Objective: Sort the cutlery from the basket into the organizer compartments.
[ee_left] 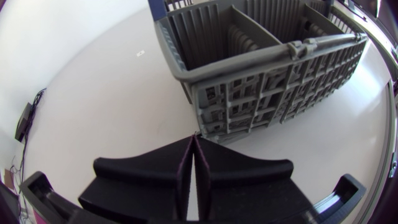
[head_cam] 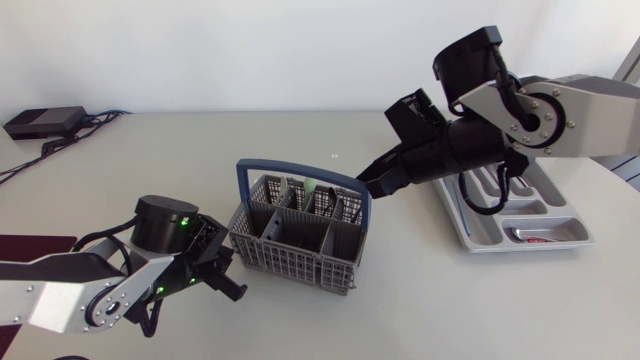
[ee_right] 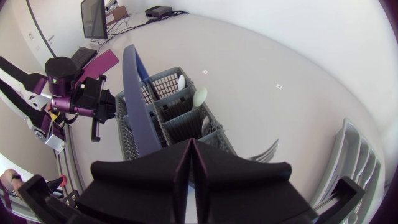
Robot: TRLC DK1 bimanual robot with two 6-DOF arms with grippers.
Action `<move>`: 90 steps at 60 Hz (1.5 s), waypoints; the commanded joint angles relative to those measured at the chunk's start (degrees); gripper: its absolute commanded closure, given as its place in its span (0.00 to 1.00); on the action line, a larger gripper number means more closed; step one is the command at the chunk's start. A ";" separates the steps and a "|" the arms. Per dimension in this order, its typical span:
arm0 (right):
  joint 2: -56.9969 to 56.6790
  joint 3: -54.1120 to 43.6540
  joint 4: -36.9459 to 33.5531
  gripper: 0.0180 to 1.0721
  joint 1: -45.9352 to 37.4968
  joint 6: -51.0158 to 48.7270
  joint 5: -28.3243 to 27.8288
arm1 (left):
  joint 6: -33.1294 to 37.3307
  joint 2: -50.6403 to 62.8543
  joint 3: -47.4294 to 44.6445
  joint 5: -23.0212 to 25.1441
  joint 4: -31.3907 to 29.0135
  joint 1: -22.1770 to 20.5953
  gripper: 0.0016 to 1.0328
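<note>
The grey cutlery basket (head_cam: 296, 236) with a blue handle (head_cam: 300, 167) stands mid-table. My right gripper (head_cam: 372, 182) hangs over its far right corner, shut, fingertips (ee_right: 189, 144) pressed together. A white spoon and a pale green one stand in the basket (ee_right: 155, 106) below it. A fork (ee_right: 264, 152) shows beside one finger; its handle is hidden, but it is not gripped. My left gripper (head_cam: 228, 278) is shut and empty just short of the basket's near left corner (ee_left: 211, 106). The grey organizer (head_cam: 520, 215) lies at the right, with a red-handled piece (head_cam: 545, 238) in its front compartment.
A black box with cables (head_cam: 45, 122) sits at the far left corner of the table. A dark mat (head_cam: 30, 245) lies at the left edge. The basket's rim (ee_right: 364, 165) runs close beside my right gripper.
</note>
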 commanded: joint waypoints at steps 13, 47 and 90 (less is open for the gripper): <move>-4.26 -3.27 -3.77 0.95 3.88 -1.23 -0.18 | 1.28 4.50 8.07 0.81 1.84 0.24 0.97; -22.10 -8.28 -11.33 0.95 -8.60 -7.82 2.81 | 2.33 -2.53 5.87 1.08 -2.73 1.64 0.97; 7.78 -11.88 2.12 0.95 -27.59 -9.06 -13.89 | -1.62 8.36 14.48 4.33 -1.86 -0.47 0.97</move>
